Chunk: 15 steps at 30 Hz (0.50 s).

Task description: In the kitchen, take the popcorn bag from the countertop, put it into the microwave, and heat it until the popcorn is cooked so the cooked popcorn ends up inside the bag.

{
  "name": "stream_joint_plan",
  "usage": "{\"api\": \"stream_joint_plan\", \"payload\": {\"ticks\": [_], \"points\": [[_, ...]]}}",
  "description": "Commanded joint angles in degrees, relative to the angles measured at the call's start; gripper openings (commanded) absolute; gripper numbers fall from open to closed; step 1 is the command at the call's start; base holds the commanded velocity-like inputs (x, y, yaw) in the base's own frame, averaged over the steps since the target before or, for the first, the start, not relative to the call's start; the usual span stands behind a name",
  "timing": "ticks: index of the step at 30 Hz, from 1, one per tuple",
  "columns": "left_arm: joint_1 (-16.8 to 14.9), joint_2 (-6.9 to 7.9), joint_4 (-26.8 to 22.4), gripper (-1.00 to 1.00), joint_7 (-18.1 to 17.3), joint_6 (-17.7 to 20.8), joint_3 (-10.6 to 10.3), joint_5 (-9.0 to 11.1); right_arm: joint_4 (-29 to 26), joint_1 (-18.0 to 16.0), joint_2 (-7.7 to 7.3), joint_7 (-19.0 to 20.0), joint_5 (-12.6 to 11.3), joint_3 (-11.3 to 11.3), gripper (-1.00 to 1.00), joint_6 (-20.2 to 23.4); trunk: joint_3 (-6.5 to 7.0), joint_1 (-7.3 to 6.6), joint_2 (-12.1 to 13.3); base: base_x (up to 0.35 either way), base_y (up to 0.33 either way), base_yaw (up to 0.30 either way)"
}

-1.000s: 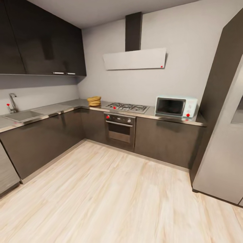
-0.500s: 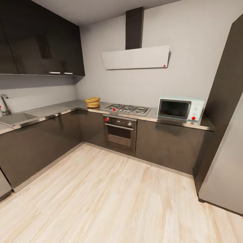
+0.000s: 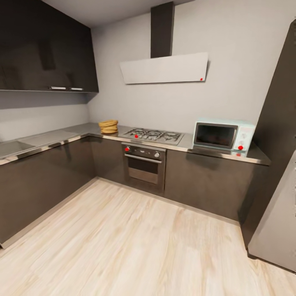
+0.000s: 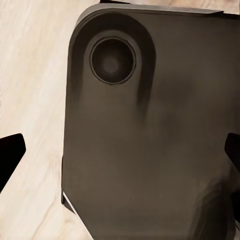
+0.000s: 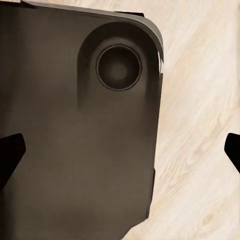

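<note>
The orange-tan popcorn bag (image 3: 108, 126) sits on the grey countertop (image 3: 53, 135) in the far corner, just left of the gas hob. The mint-blue microwave (image 3: 224, 136) stands on the same countertop at the right, with its dark glass door shut. Both are across the room from me. In the left wrist view my left gripper (image 4: 120, 155) hangs open over my dark base, its fingertips (image 4: 10, 156) wide apart with nothing between them. My right gripper (image 5: 120, 152) is open the same way, above the base and the wood floor.
A steel gas hob (image 3: 153, 135) lies above a steel-fronted oven (image 3: 144, 162), between the bag and the microwave. A white hood (image 3: 164, 69) hangs overhead. A tall grey fridge (image 3: 277, 222) stands at the right. Pale wood floor (image 3: 135, 242) stretches ahead.
The camera has moved forward into the kitchen: the counter and microwave look larger, and the tap has slid out past the left edge, which now cuts off part of the sink.
</note>
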Motion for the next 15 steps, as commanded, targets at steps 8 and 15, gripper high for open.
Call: {"api": "stream_joint_plan", "payload": {"ticks": [8,15], "points": [[0.0,0.06,0.0,1.00,0.1,-0.1,-0.1,0.5,0.1,0.0,-0.01,0.0,0.2,-0.1,1.00,-0.3,-0.04,0.03,0.0,0.076,0.000,-0.235],[0.0,0.06,0.0,1.00,0.1,-0.2,-0.1,0.5,0.1,0.0,-0.01,0.0,0.2,-0.1,1.00,-0.3,-0.04,0.03,0.0,0.000,0.000,-0.244]]}}
